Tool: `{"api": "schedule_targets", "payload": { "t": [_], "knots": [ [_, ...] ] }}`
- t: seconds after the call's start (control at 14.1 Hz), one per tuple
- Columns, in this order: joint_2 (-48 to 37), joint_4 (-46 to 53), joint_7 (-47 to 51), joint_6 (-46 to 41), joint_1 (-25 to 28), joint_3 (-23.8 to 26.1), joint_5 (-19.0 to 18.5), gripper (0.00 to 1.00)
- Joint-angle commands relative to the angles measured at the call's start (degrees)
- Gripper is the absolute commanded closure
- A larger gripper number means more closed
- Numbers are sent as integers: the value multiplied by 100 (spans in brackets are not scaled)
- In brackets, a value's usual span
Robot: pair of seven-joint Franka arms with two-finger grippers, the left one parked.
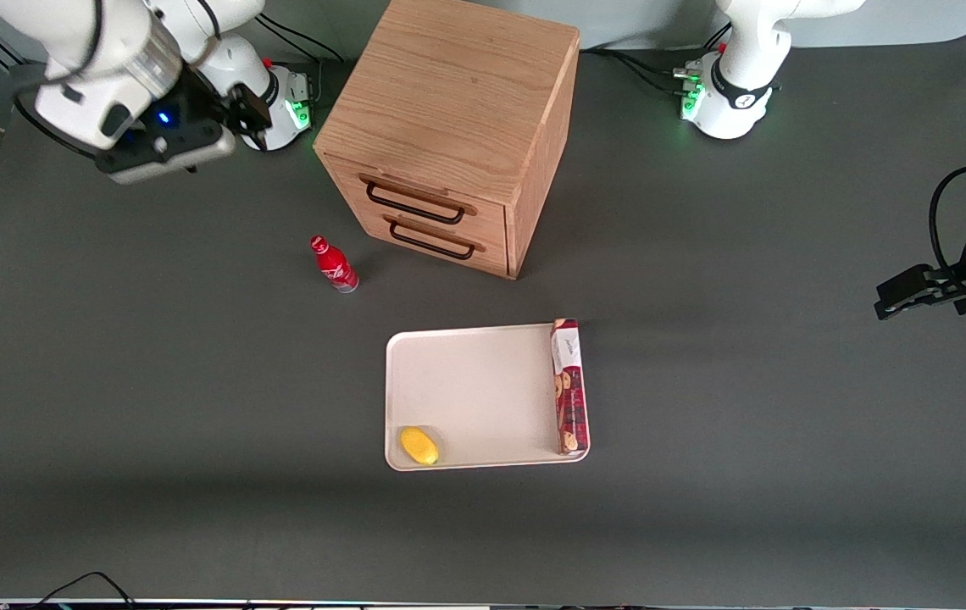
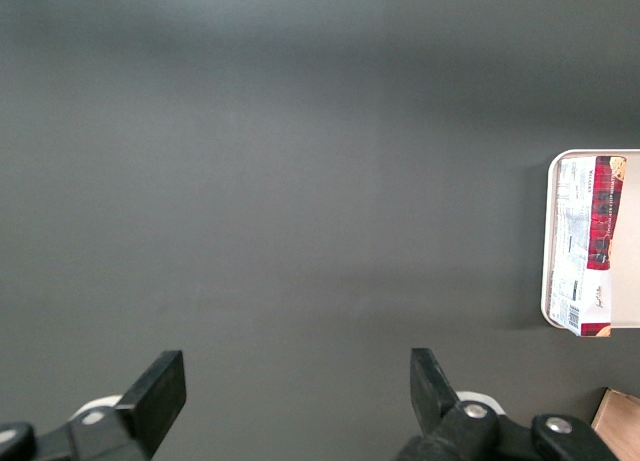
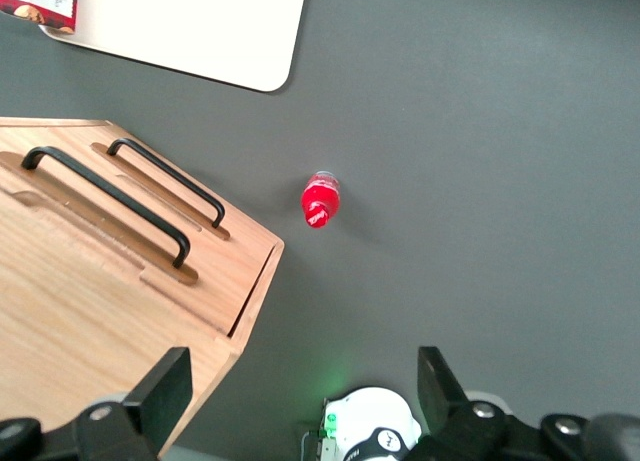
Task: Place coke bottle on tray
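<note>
small slim red coke bottle with red cap stands upright on the dark grey worktop, just in front of the oak two-drawer cabinet, apart from it. flat cream-white tray lies nearer the front camera, holding a long red biscuit box and what looks like a yellow lemon. gripper hangs high above the worktop, fingers apart, holding nothing.

Pincer raised high, fingers apart
</note>
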Motion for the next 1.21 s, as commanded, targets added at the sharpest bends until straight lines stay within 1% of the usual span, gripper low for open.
{"api": "schedule_targets", "payload": {
  "t": [0.0, 0.07, 0.14, 0.36, 0.5, 0.64, 0.78, 1.14],
  "knots": [
    [202, -3, -86, -134, 10, -16, 55, 0],
    [202, -283, -95, 5, 10, -16, 72, 0],
    [141, -756, -95, 485, 10, -16, 99, 0],
    [-246, -2688, -95, 2645, 10, -16, 108, 0],
    [-203, -3568, -95, 3850, 10, -16, 99, 0],
    [24, -4151, -95, 4714, 10, -16, 108, 0],
    [271, -4415, -95, 5190, 10, -16, 99, 0],
    [764, -4452, -86, 5297, 19, 63, 99, 0]
  ]
}}
